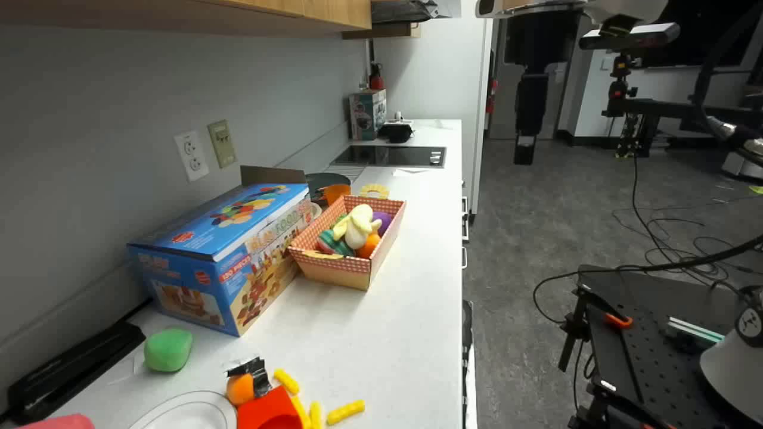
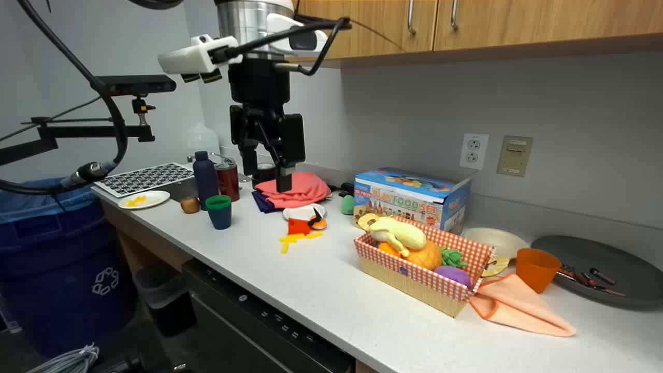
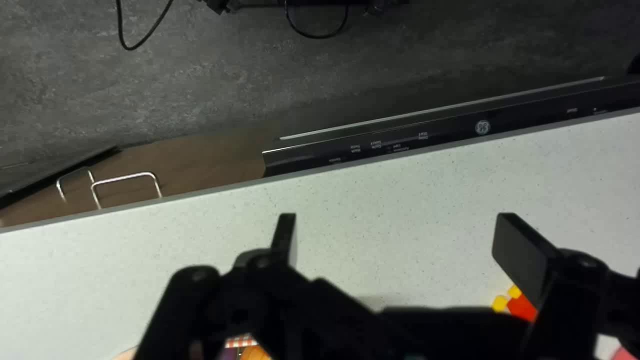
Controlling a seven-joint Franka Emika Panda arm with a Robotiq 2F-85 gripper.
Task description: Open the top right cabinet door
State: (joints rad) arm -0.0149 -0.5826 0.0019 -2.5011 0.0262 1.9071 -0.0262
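Note:
The top right cabinet door (image 2: 549, 20) is a light-brown wooden panel. Only its lower part shows in an exterior view. It looks closed, flush with the door to its left. A metal bar handle (image 2: 454, 14) sits near its left edge. Lower parts of the wall cabinet front (image 1: 337, 11) also show in an exterior view. My gripper (image 2: 267, 167) points down over the counter's front side, below and left of this door, touching nothing. It also shows in an exterior view (image 1: 524, 152). In the wrist view my gripper (image 3: 397, 235) has widely parted fingers with nothing between them.
The white counter (image 2: 290, 280) bears a play-food box (image 2: 409, 197), a checked basket (image 2: 414, 280) of toy fruit, an orange cup (image 2: 536, 269), a dark bottle (image 2: 205, 178) and yellow and red toy pieces (image 3: 520, 304). A camera on a stand (image 2: 134, 85) is nearby.

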